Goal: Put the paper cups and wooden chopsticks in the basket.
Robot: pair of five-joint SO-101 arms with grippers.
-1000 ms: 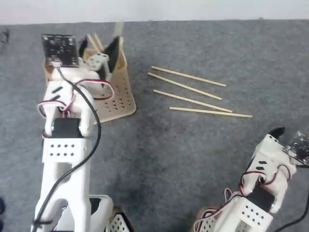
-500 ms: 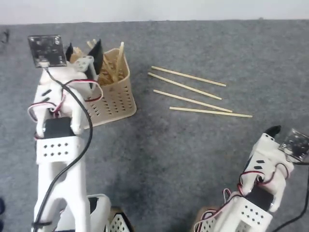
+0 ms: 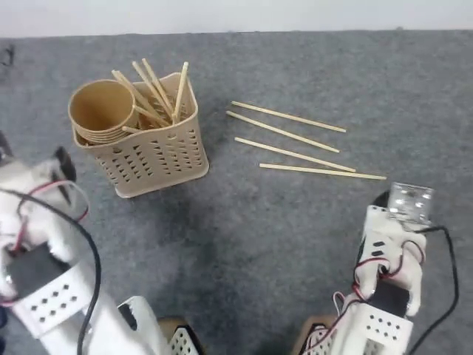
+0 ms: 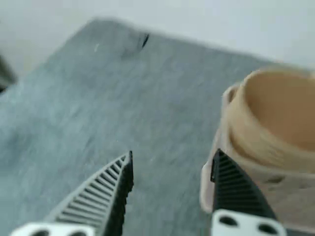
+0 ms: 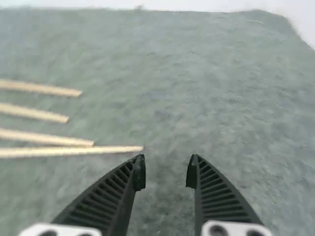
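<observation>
At the near left edge, the left arm is held well above the grey surface, apart from the basket. Through its own camera the left tool is spread wide with nothing between its jaws. There is bare surface beneath it, and the basket's corner lies just past one finger.

The basket, pale and full of small holes, stands upright toward the far left of the surface. In its left half is a nested stack of paper cups, mouth up, with the rim above the basket's wall. The left wrist view catches those cups close by and poking out of the basket. Packed in beside them are wooden chopsticks, which lean at different angles with their ends well above the rim. A couple of them rest across the edge of the cups.

Further right, around the middle, four loose chopsticks lie flat on the surface, well apart from the basket. They run roughly parallel and slant toward the near right, the nearest two meeting toward their right ends.

At the near right stands the right arm. Its camera shows the right tool parted and holding nothing, low over the surface. The ends of the loose chopsticks are just ahead and off to one side. The end of the closest one stops just short of one fingertip, though I can't tell whether they touch.
</observation>
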